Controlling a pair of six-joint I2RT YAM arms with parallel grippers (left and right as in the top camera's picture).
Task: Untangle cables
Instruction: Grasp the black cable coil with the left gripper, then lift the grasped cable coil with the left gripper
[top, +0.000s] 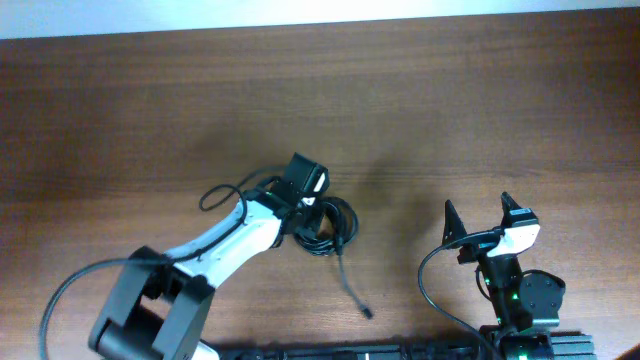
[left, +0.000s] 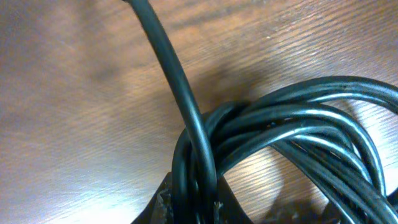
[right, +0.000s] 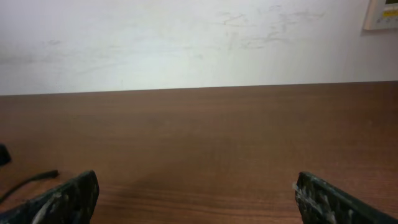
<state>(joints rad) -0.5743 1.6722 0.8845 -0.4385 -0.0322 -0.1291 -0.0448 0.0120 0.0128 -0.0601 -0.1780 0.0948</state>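
The cables (top: 330, 226) are thin black cords knotted into one small coil at the table's middle. One loose end trails toward the front and stops at a small plug (top: 367, 313). My left gripper (top: 310, 215) sits at the coil's left side and is shut on a bundle of its strands. In the left wrist view the cables (left: 292, 124) fill the middle and right of the frame, with several strands pinched between the jaws (left: 199, 208). My right gripper (top: 478, 218) is open and empty, well right of the coil. In the right wrist view its two fingertips (right: 196, 193) stand wide apart over bare wood.
The brown wooden table (top: 450, 100) stretches far and to both sides. A white wall (right: 186, 43) rises behind its far edge. A thick black arm wire (top: 225, 192) loops beside the left arm. A cord tip (right: 37, 176) shows at the left of the right wrist view.
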